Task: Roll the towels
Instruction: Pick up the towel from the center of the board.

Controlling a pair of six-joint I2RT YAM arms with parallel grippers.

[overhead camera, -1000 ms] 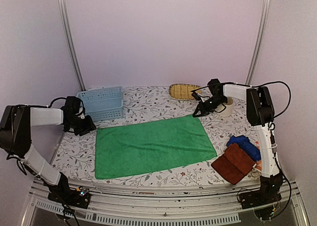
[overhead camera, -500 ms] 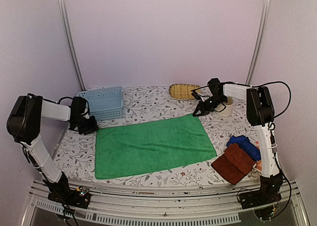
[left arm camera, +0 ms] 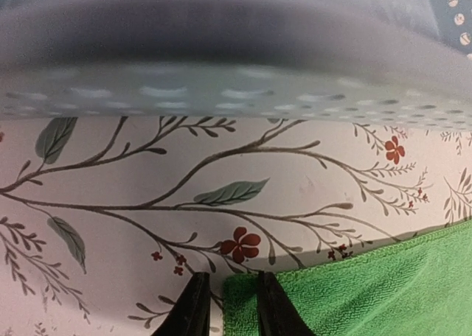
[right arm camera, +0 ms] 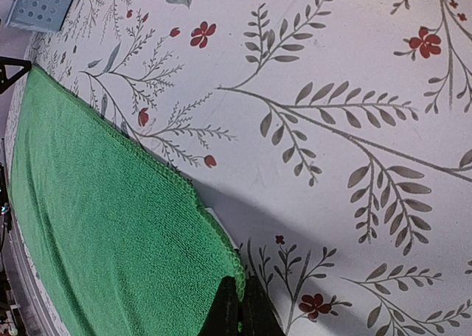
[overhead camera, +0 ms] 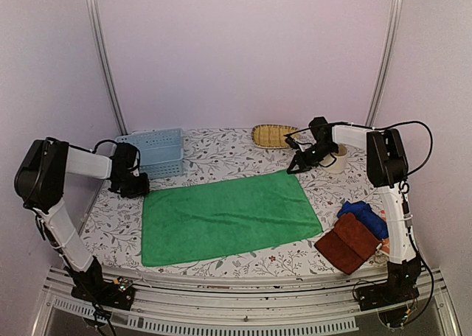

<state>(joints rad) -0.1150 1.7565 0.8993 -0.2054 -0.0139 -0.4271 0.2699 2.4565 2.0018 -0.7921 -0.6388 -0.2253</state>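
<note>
Long bright green terry towel (overhead camera: 228,217) lay flat on the floral counter (overhead camera: 221,150). L gripper (left arm camera: 230,310) sat at its far-left corner, fingers narrowly apart (corner between them). R gripper (right arm camera: 237,308) was pinched on its far-right corner.

Desk (overhead camera: 221,148): white cover printed with grey-green twigs and small red flowers, centre of top view.
Back wall (overhead camera: 243,49): plain pale lilac, 12 o'clock.
Left wall (overhead camera: 37,71): same lilac, 9 o'clock.
Right wall (overhead camera: 442,71): same lilac, 3 o'clock.
Left post (overhead camera: 103,56): silver metal, 11 o'clock, tilted.
Right post (overhead camera: 385,56): silver metal, 1 o'clock, tilted.
Front rail (overhead camera: 243,306): slotted aluminium along desk's near edge, 6 o'clock.
Light: soft, even, faint shadows.
</note>
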